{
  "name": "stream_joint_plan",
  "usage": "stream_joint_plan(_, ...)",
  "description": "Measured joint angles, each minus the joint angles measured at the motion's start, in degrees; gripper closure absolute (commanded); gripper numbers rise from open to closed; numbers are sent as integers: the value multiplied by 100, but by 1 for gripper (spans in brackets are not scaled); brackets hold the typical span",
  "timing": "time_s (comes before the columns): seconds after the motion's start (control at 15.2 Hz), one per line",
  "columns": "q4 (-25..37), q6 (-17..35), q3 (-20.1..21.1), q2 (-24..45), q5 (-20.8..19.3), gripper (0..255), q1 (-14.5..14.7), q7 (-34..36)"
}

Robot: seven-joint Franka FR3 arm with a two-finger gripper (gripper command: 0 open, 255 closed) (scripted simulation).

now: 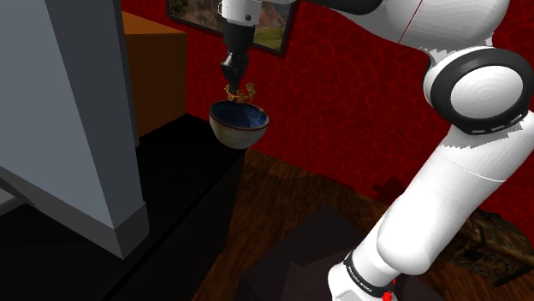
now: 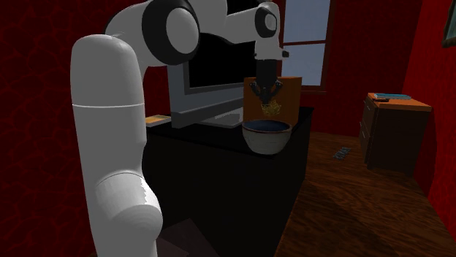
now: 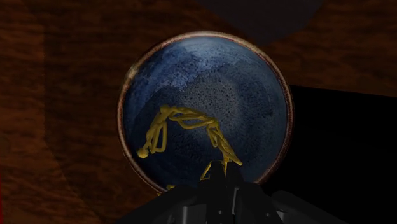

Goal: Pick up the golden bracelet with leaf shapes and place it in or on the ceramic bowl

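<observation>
In the shoulder view the black gripper (image 1: 233,77) is clenched on the golden bracelet (image 1: 239,91), which hangs just above the blue-glazed bowl (image 1: 240,124) at the black table's (image 1: 188,154) edge. The second exterior view has the bracelet dangling over the bowl's opening. In the wrist view the fingers pinch one thin strand of the band; it looks light, wiry and prone to swing or slip.
</observation>
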Motion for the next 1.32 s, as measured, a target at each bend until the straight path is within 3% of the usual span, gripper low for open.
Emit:
stream_joint_plan(0.33, -477, 387, -14, -92, 22, 255, -18, -13)
stream_joint_plan(0.66, -513, 417, -16, -102, 24, 255, -20, -16)
stream_joint_plan(0.73, -514, 417, -16, -103, 25, 0, -20, -16)
stream_joint_plan(1.12, -514, 418, -16, -103, 25, 0, -20, -16)
stream_joint_plan(1.32, 13, 17, 5, 24, -6, 0, 5, 10)
